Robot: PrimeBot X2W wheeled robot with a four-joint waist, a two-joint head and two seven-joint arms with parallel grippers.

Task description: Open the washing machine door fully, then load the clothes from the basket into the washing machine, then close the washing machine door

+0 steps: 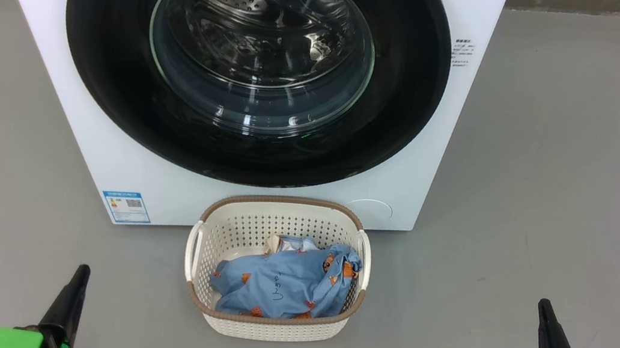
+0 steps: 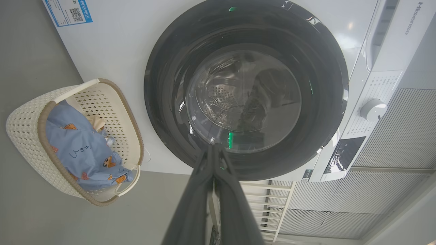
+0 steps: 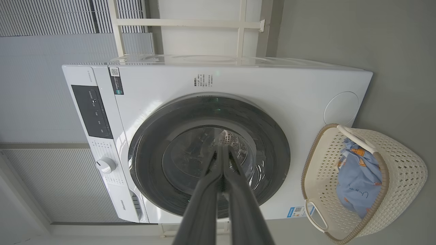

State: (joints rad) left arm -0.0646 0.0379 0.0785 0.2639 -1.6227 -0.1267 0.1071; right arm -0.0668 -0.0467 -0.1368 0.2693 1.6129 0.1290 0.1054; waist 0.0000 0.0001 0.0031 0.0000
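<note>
Status: washing machine door [image 1: 256, 57] closed, clothes [image 1: 282, 285] in basket [image 1: 282, 200], both claws clenched and empty.
The door lies flush against the white washing machine [image 1: 75, 117], with the steel drum [image 1: 249, 1] visible through its glass. The basket stands on the grey floor [image 1: 555, 202] just in front of the machine, below the door. The left gripper [image 1: 81, 272] and right gripper [image 1: 544, 307] sit low at either side, fingers pressed together, well apart from basket and door.

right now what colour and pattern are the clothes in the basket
The clothes are light blue with small orange prints, clearest in the head view.
</note>
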